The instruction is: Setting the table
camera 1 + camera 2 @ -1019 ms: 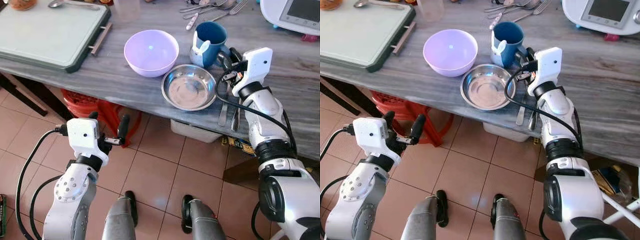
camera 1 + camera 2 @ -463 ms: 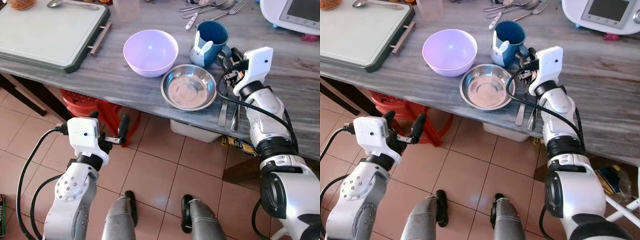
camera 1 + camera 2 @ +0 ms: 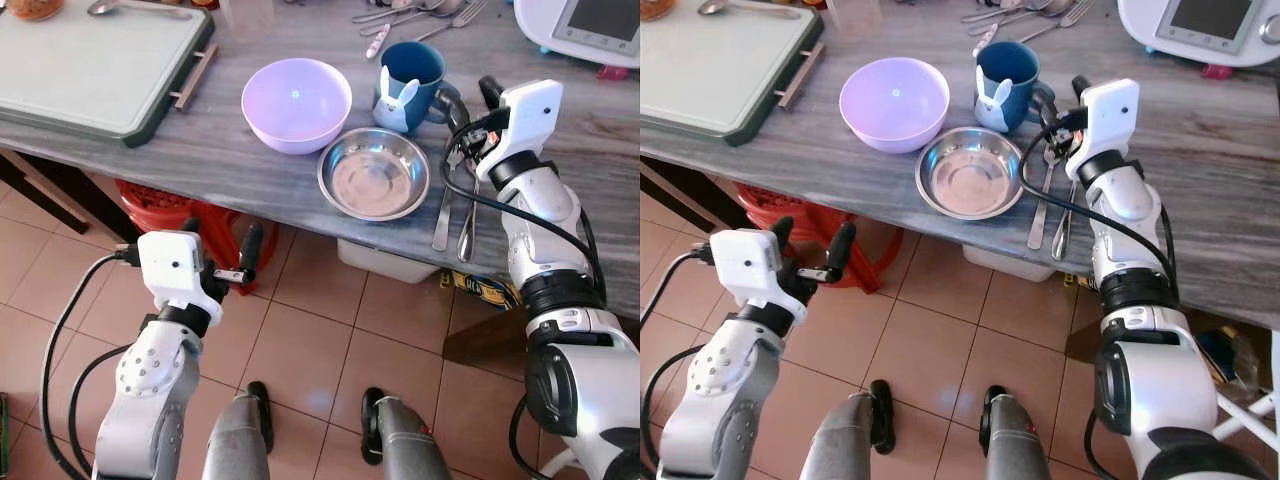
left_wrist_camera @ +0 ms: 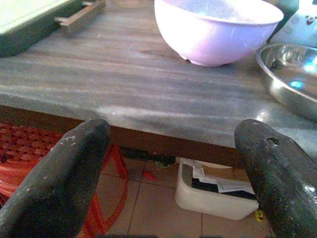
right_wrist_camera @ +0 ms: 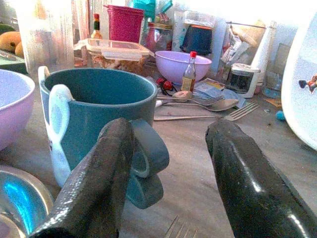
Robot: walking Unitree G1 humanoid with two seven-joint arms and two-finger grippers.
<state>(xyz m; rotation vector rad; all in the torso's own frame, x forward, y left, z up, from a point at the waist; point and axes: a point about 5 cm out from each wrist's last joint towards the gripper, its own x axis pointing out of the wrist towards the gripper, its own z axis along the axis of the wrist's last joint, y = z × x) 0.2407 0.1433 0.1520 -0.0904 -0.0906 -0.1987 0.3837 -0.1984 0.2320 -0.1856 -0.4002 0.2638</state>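
Observation:
A blue mug (image 3: 410,75) with a white rabbit figure stands on the grey table (image 3: 250,160), its handle (image 5: 148,163) turned toward my right gripper (image 3: 470,97). That gripper is open, fingertips just short of the handle, holding nothing. A lilac bowl (image 3: 296,103) and a steel bowl (image 3: 374,173) sit left of the mug near the front edge. A fork (image 3: 443,215) and a spoon (image 3: 466,220) lie under my right wrist. My left gripper (image 3: 218,255) is open in front of the table edge, facing the lilac bowl (image 4: 213,29).
A pale green board (image 3: 90,60) covers the table's left part. More cutlery (image 3: 420,12) lies at the back, next to a white appliance (image 3: 580,25). Under the table are a red stool (image 3: 180,205) and a white box (image 3: 390,262).
My right gripper has drawn back a little to the right of the mug, so the mug's handle now shows. The left arm has kept its place.

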